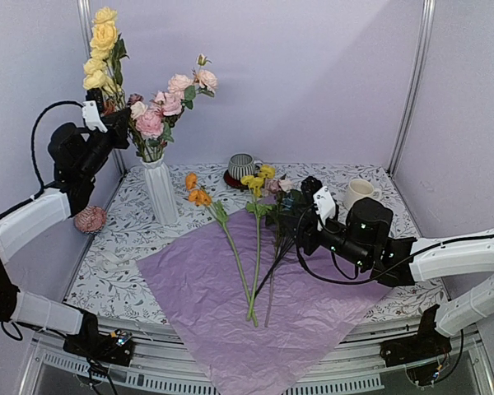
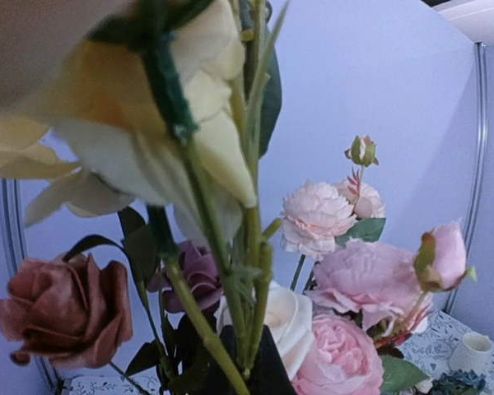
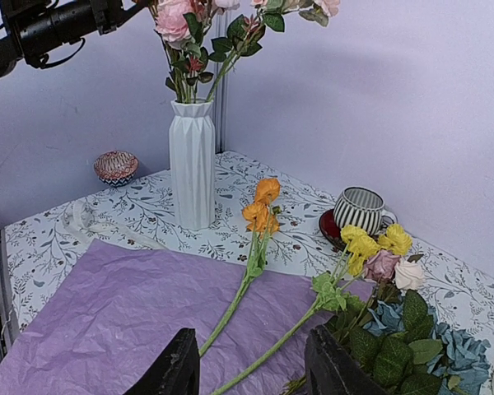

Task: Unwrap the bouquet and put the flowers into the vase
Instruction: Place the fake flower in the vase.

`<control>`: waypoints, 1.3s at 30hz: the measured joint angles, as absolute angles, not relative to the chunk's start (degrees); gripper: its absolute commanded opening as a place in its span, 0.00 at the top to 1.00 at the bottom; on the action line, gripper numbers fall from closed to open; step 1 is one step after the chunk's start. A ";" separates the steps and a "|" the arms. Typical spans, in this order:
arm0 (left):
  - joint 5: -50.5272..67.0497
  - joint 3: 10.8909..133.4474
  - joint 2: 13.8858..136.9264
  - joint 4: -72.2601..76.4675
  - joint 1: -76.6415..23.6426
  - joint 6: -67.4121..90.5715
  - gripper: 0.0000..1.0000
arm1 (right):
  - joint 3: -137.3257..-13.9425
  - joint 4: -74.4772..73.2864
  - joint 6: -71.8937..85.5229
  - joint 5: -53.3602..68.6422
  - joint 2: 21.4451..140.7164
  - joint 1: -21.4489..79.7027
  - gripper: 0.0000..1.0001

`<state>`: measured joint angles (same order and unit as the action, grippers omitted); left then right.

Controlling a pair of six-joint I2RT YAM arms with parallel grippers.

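Standing near the back left corner of the worktop (image 1: pixel 379 177), which is covered in a leaf-printed cloth, the vase (image 1: pixel 160 191) is one tall white piece with sharp vertical ribs, a pinched neck and a flared rim. It already holds soft, ruffled pink blooms (image 1: pixel 151 123); I count at least four, plus a closed bud, a cream head and a brownish-red rose (image 2: pixel 66 309).

High above the rim, the left gripper (image 1: pixel 115 123) is clenched on the stems of the yellow roses (image 1: pixel 104 35), four pale, layered heads stacked one over another. From the left wrist their thick green stems fill the foreground.

The paper (image 1: pixel 255 304), one crinkled lilac sheet, lies opened flat like a diamond from the middle of the worktop, one corner hanging over the front edge. Three slim loose stems lie on it: one with orange flowers (image 3: pixel 263 206), one with frilly yellow flowers (image 3: pixel 370 243), and one with small pink and cream heads (image 3: pixel 395 270). Beside them, toward the right, sits a clump of dusty-blue roses (image 3: pixel 465 350) with dark, glossy leaves.

The right gripper (image 3: pixel 249 346) hangs well above the paper just beside that clump, its two dark fingers parted with nothing caught between them.

There are two mugs along the back edge: a striped mug (image 1: pixel 241 166) on a dark red coaster and a cream mug (image 1: pixel 361 193) further right. A patterned pink bowl (image 1: pixel 90 219) sits at the left edge, and a pale ribbon (image 3: pixel 78 218) lies loose near it.
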<state>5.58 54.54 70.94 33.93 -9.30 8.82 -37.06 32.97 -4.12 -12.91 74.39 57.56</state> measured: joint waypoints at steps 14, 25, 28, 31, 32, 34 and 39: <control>3.77 48.93 72.77 37.19 -9.30 9.30 1.00 | -37.06 33.15 -4.12 -12.86 74.87 57.56 0.54; -2.68 49.30 73.56 36.42 -9.30 13.63 1.00 | -37.04 33.26 -4.10 -12.84 74.87 57.52 0.54; -3.36 49.65 75.00 36.10 -9.30 15.05 1.00 | -37.04 33.45 -4.10 -12.84 74.87 57.47 0.54; -3.60 49.65 76.23 35.70 -9.32 16.56 1.00 | -37.04 33.47 -4.10 -12.82 74.87 57.45 0.54; -3.62 49.65 76.55 35.79 -9.32 17.10 1.00 | -37.04 33.47 -4.10 -12.82 74.87 57.45 0.54; -3.46 49.41 76.90 36.42 -9.37 17.85 1.00 | -37.04 33.50 -4.10 -12.80 74.87 57.45 0.54; -2.33 48.88 78.41 37.98 -9.82 18.76 0.98 | -37.04 33.50 -4.10 -12.75 74.87 57.45 0.54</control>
